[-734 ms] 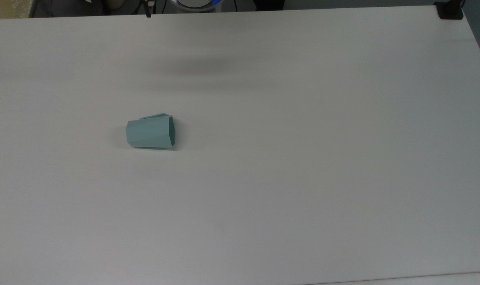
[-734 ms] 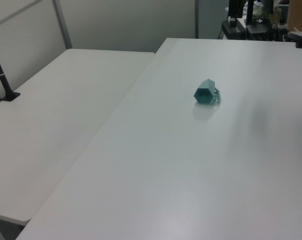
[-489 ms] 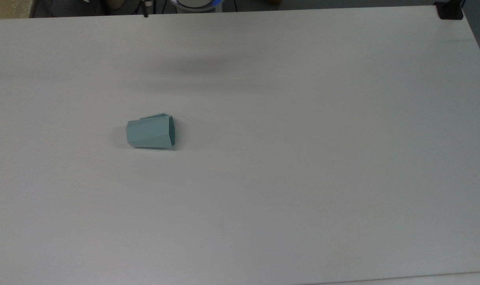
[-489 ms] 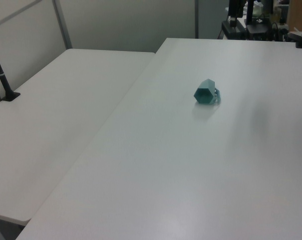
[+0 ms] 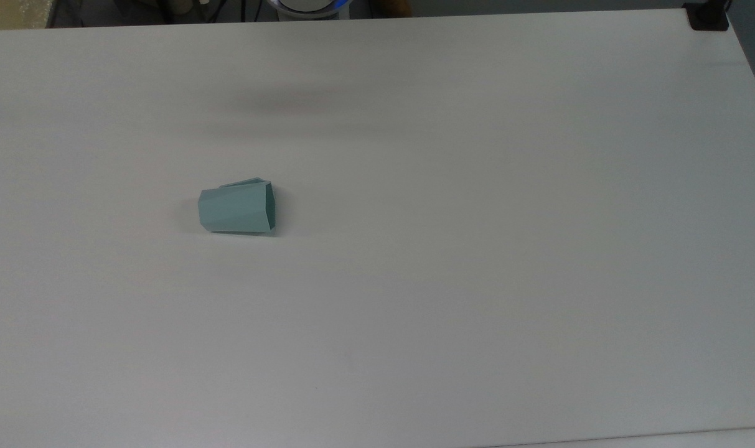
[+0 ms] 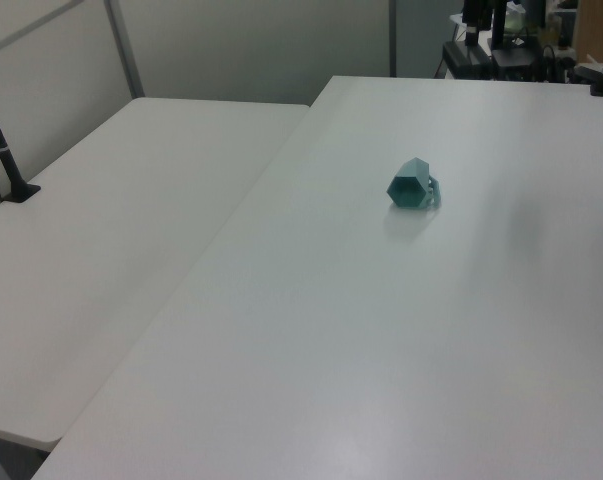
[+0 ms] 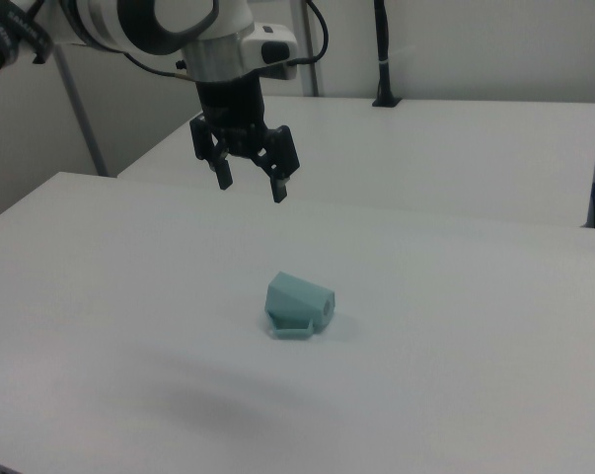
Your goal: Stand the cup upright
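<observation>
The small pale teal-blue faceted cup (image 5: 236, 211) is lying on its side on the plain white counter (image 5: 477, 249), so the task is sitting at its very start: nothing that counts as uprighting is done. In the top view the cup's wider open mouth is facing the top view's right and its narrower base the top view's left, with the small side handle peeking out along its far edge. In the left view the cup (image 6: 413, 186) is showing its dark angular end toward the camera. In the right view the cup (image 7: 299, 305) is resting with its handle down against the counter on the near side.

The black two-finger claw (image 7: 249, 178) is hanging in the air with its fingers spread apart and nothing between them. The cup is lying below the claw and a little toward the right view's right, well apart from it, with no contact anywhere.

Everything is left to do, by my reading: the claw needs to be coming down to the cup, closing on a wall or rim, tipping it onto its narrow base, and letting go. The tapered, faceted sides are likely making a sideways pinch slippery, so the grip spot is mattering a good deal.
</observation>
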Controlling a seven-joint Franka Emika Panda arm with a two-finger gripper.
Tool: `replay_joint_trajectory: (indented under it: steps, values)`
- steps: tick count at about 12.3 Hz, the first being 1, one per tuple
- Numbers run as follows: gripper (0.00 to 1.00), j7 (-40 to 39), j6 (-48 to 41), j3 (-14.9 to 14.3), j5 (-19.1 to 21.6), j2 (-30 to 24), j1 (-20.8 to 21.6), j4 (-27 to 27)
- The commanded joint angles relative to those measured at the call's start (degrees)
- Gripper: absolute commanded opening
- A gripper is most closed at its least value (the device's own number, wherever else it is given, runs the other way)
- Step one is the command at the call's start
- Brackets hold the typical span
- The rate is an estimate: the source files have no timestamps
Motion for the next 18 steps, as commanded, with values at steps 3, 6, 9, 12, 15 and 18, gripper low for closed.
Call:
replay_joint_trajectory:
  steps: [3, 6, 9, 12, 15, 18]
  values:
    - [1.00, 2.4, 1.5, 0.7, 0.5, -0.6, 1.1, -0.5]
    - [1.00, 7.2, 3.9, 0.8, 0.0, 0.6, 3.4, 0.6]
    - [1.00, 15.5, 7.5, 0.8, -5.9, 2.8, 7.4, 0.6]
    - [1.00, 21.4, 8.0, 1.5, -15.1, 5.6, 12.2, 0.6]
    - [1.00, 27.7, 8.3, 1.5, -24.2, 8.2, 17.1, 0.1]
    - [1.00, 33.0, 8.1, 1.6, -33.3, 12.9, 22.1, 0.0]
